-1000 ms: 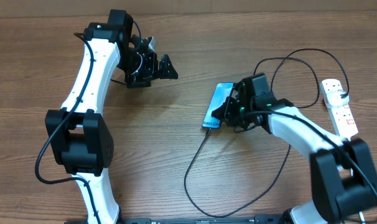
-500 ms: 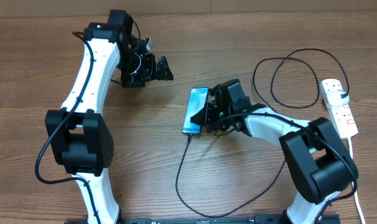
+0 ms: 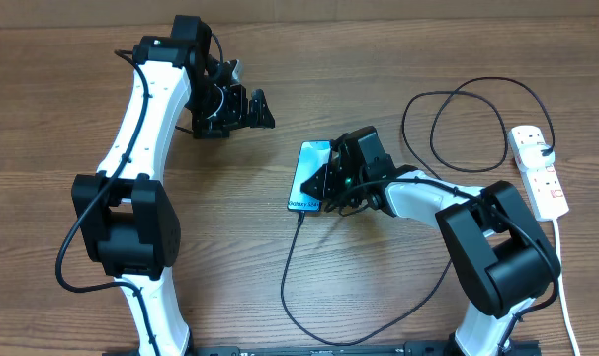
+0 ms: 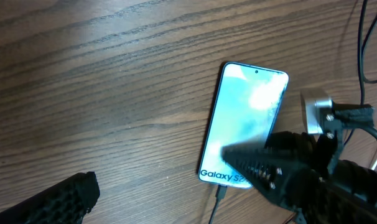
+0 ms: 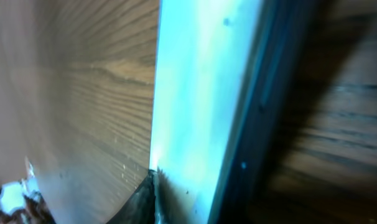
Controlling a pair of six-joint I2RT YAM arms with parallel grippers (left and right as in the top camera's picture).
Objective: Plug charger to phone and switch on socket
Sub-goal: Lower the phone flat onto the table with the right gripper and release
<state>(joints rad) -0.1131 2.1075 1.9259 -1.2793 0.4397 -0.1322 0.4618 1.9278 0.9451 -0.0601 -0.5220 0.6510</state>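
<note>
My right claw (image 3: 329,185) sits down at the phone (image 3: 307,170), against its right long edge and close to the short end marked Galaxy S24; in the left wrist view one black finger (image 4: 263,168) lies across the lower corner of the screen; whether the fingers are parted or nipping the phone's edge I cannot tell, as the right wrist view gives me only a blurred close-up of pale blue screen and a dark rim. The phone lies flat and screen-up on the wooden table (image 3: 62,148), about mid-table and a little askew; the charger (image 3: 298,269) meets its labelled short edge, though I cannot see if the tip is fully seated; from there the black cable swings toward me in a slack loop, climbs on the right and coils again near the socket (image 3: 539,170). The socket lies at the table's right side, well apart from that claw. My left claw (image 3: 260,109) hangs beyond the phone to the left, fingers spread, nothing between them.
</note>
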